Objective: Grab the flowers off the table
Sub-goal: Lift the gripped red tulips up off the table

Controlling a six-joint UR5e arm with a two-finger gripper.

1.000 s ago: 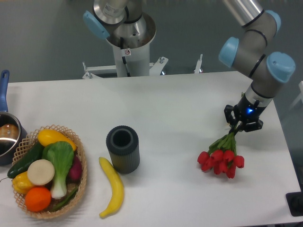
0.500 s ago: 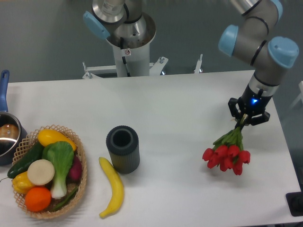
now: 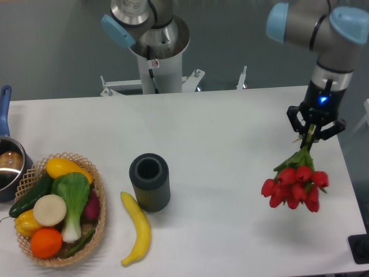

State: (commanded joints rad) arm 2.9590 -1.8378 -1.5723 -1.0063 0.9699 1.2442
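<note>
The flowers (image 3: 295,183), a small bunch of red tulip buds on green stems, hang buds-down at the right side, lifted off the white table (image 3: 230,133). My gripper (image 3: 315,135) is shut on the top of the stems and holds the bunch above the table's right edge. The pale band on the stems shows between the fingers.
A dark ribbed cylinder vase (image 3: 150,182) stands upright at the middle left. A yellow banana (image 3: 137,228) lies in front of it. A wicker basket of vegetables (image 3: 57,208) sits at the front left, a blue-handled pot (image 3: 7,161) at the left edge.
My gripper has risen and moved right with the flowers. The bunch has come up off the table and now hangs freely.
</note>
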